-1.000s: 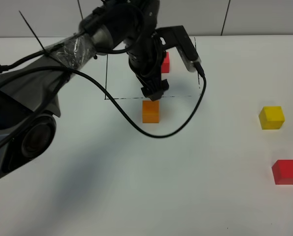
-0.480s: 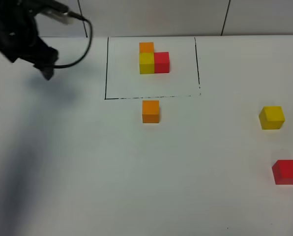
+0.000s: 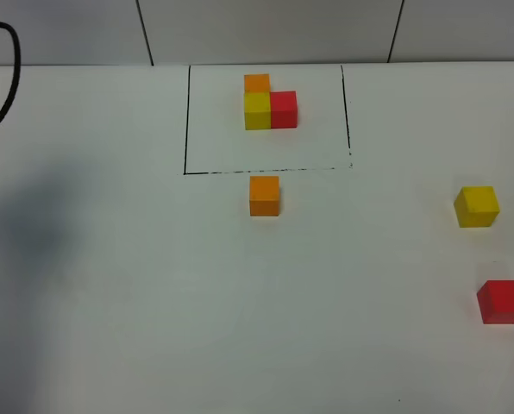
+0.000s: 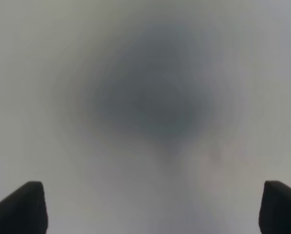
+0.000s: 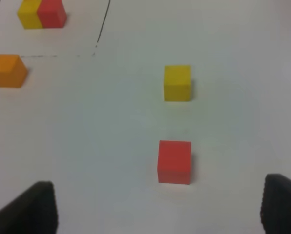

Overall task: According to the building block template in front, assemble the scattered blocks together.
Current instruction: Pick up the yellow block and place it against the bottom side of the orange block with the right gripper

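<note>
The building block template (image 3: 270, 103) is an L of orange, yellow and red cubes inside a black drawn rectangle at the table's back. Of the scattered blocks, the orange cube (image 3: 264, 196) sits just in front of the rectangle's near line. The yellow cube (image 3: 477, 207) and red cube (image 3: 503, 302) lie far right. Neither gripper shows in the high view. My left gripper (image 4: 150, 209) is open over blurred bare surface. My right gripper (image 5: 157, 207) is open, with the red cube (image 5: 175, 162) just ahead of its fingertips and the yellow cube (image 5: 177, 83) beyond.
A black cable (image 3: 9, 78) from the left arm curls in at the far left edge of the high view, with a soft shadow below it. The white table (image 3: 153, 302) meets a tiled wall at the back.
The left arm has swung away from above the orange cube to the left and out of the high view. The orange cube stays where it was. The other cubes have not moved.
</note>
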### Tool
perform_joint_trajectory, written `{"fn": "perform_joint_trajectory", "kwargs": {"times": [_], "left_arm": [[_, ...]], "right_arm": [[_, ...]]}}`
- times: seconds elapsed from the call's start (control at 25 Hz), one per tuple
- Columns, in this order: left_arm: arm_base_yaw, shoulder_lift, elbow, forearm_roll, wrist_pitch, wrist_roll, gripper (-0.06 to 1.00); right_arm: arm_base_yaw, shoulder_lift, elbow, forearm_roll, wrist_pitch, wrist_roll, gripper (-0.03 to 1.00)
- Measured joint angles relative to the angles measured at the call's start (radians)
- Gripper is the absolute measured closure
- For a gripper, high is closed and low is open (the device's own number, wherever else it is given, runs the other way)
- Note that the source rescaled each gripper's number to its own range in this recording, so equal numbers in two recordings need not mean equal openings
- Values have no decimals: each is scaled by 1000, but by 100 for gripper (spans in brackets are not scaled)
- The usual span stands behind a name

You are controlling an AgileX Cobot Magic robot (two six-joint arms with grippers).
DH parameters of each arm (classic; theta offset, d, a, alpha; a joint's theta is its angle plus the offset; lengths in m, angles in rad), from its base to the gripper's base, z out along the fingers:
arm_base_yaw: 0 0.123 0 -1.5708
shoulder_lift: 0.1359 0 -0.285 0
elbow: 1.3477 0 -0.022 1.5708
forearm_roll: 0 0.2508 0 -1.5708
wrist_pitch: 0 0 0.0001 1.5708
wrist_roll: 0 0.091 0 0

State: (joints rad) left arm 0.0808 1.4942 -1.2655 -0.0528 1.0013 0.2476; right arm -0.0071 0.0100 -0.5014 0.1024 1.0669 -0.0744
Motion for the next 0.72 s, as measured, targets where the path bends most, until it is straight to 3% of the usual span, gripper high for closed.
{"fn": "perform_joint_trajectory", "kwargs": {"times": [0.28, 0.56, 0.72], "left_arm": [[-27, -367, 243, 1, 62, -108, 0], [-27, -725, 473, 14, 40, -188, 4], [-53, -897, 539, 15, 33, -202, 5]], "right_arm": [[0, 0, 0, 0, 0, 0, 27], [0, 0, 0, 0, 0, 0, 27], [0, 0, 0, 0, 0, 0, 27]]}}
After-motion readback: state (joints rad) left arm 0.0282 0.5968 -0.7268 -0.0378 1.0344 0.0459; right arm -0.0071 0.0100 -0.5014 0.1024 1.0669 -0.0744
